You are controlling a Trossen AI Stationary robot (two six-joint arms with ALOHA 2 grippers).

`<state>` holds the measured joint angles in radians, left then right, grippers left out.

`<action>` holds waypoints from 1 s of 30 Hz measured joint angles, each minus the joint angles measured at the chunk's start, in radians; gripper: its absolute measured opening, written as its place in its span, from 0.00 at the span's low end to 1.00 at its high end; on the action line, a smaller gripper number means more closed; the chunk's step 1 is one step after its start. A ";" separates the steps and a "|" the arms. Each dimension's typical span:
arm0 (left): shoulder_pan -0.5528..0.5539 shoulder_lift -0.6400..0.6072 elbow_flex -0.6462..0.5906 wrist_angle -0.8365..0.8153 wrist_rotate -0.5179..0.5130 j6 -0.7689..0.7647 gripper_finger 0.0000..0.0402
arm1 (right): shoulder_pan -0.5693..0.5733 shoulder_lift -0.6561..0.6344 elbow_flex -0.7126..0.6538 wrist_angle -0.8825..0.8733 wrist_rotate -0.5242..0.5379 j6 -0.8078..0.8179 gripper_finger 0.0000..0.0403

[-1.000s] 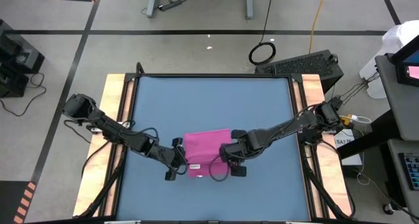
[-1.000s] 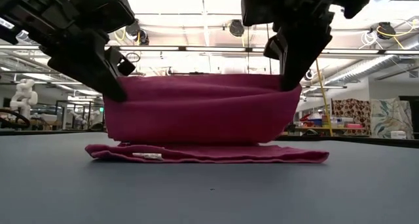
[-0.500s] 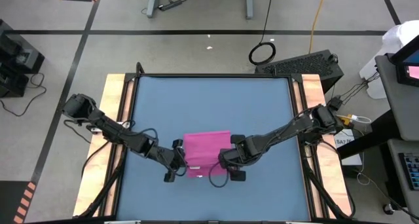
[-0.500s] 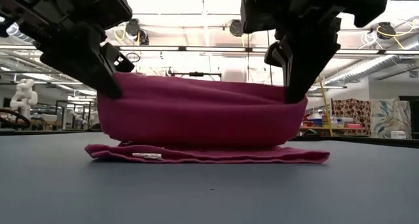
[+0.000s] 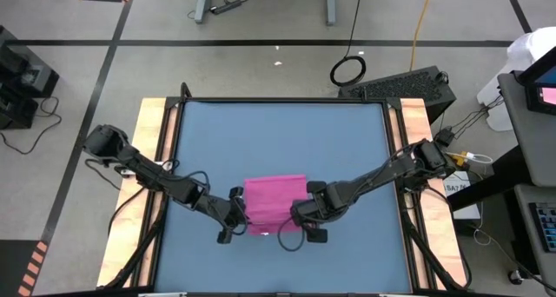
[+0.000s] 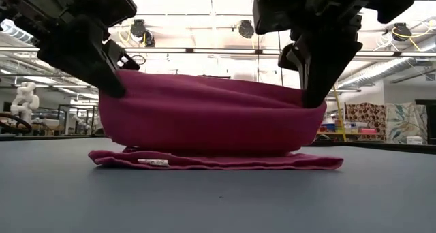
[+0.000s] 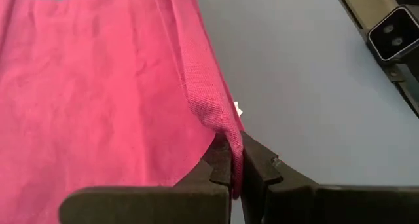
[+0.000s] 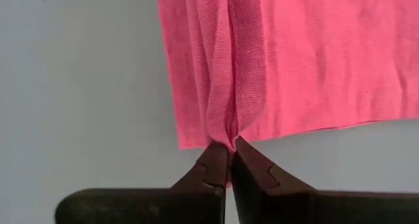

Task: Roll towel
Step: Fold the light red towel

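The magenta towel (image 5: pixel 274 200) lies near the middle of the blue table (image 5: pixel 278 132), toward the near edge. Its lower layer (image 6: pixel 218 161) rests flat on the tabletop, with a small white tag (image 6: pixel 152 163) at the near left. The upper part (image 6: pixel 211 120) is held up and sags between the two grippers. My left gripper (image 5: pixel 236 212) is shut on the towel's left end and my right gripper (image 5: pixel 304 217) on its right end. In the low view the left gripper (image 6: pixel 114 90) stands a little higher than the right gripper (image 6: pixel 312 100). My left gripper pinches the raised layer's left corner (image 7: pixel 224 131) between its two fingers, at the hemmed edge. It comes slanting down from the table's left. The cloth hangs below the fingers, slack toward the other gripper. My right gripper pinches the raised layer's right corner (image 8: pixel 229 129) between its two fingers, where the cloth is gathered into small folds. The fingers point almost straight down. The cloth sags from them down to the layer on the table.
Bare blue tabletop lies all round the towel, widest toward the far edge. Wooden side rails (image 5: pixel 155 158) border the table left and right. Beyond the table are a black case (image 5: pixel 408 87) and cables on the floor.
My right gripper has gone a little toward the near edge and down with its corner. The raised layer's top edge now slopes down to the right and the hanging cloth bulges wider. The layer on the table has stayed in place.
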<state>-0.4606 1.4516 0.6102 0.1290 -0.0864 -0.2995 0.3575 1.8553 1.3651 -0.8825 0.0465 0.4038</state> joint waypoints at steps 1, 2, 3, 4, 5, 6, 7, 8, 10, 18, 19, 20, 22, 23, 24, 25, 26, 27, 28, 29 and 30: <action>0.000 0.005 0.000 0.000 0.000 -0.005 0.02 | 0.003 0.000 0.000 0.000 0.000 0.000 0.01; 0.000 0.013 0.000 0.001 0.000 -0.010 0.03 | 0.005 0.000 0.000 0.000 0.000 0.000 0.01; 0.000 0.022 0.000 0.002 0.000 -0.010 0.04 | 0.006 0.000 0.000 -0.001 0.000 0.000 0.01; 0.000 0.033 0.000 0.002 0.000 -0.010 0.05 | 0.007 0.000 0.000 -0.001 0.000 0.000 0.01; 0.000 0.044 0.000 0.003 0.000 -0.011 0.07 | 0.009 0.000 0.000 -0.007 0.000 0.000 0.01; -0.001 0.055 -0.001 -0.002 0.000 -0.019 0.09 | 0.009 0.000 0.000 -0.025 -0.003 0.001 0.01; -0.002 0.065 -0.003 -0.015 0.001 -0.030 0.11 | 0.011 0.000 -0.003 -0.042 -0.010 0.005 0.01; -0.003 0.076 -0.003 -0.024 0.000 -0.035 0.14 | 0.013 0.001 -0.005 -0.047 -0.008 0.013 0.02; -0.002 0.091 -0.003 -0.025 -0.004 -0.036 0.18 | 0.015 0.002 -0.003 -0.031 -0.008 0.031 0.04; -0.002 0.100 -0.002 0.010 -0.070 -0.036 0.24 | 0.018 0.024 -0.002 -0.019 0.000 0.049 0.15; -0.003 0.100 -0.002 0.017 -0.075 -0.036 0.24 | 0.018 0.027 -0.002 -0.016 0.000 0.049 0.15; -0.003 0.100 -0.002 0.023 -0.079 -0.036 0.24 | 0.018 0.028 -0.002 -0.015 0.000 0.049 0.16; -0.003 0.100 -0.001 0.024 -0.081 -0.036 0.24 | 0.018 0.028 -0.002 -0.012 0.001 0.049 0.16; -0.003 0.100 -0.001 0.033 -0.084 -0.040 0.25 | 0.018 0.028 -0.002 -0.010 0.003 0.050 0.15; -0.003 0.100 -0.002 0.055 -0.089 -0.049 0.27 | 0.018 0.028 -0.002 -0.010 0.004 0.053 0.15; -0.003 0.100 -0.002 0.085 -0.093 -0.059 0.29 | 0.018 0.028 -0.002 -0.010 0.004 0.053 0.15; -0.003 0.100 -0.001 0.114 -0.099 -0.066 0.32 | 0.018 0.028 -0.002 -0.009 0.004 0.053 0.14; -0.003 0.100 -0.001 0.135 -0.102 -0.084 0.36 | 0.018 0.028 -0.002 -0.007 0.004 0.053 0.14; -0.001 0.101 0.000 0.148 -0.109 -0.106 0.40 | 0.018 0.028 -0.002 -0.006 0.005 0.056 0.14; 0.001 0.106 0.000 0.158 -0.112 -0.131 0.44 | 0.018 0.028 -0.001 -0.006 0.006 0.056 0.14; 0.002 0.111 0.000 0.160 -0.113 -0.158 0.48 | 0.018 0.028 -0.001 -0.006 0.008 0.056 0.14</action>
<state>-0.4588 1.5626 0.6098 0.2890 -0.1993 -0.4572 0.3752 1.8835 1.3640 -0.8883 0.0545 0.4603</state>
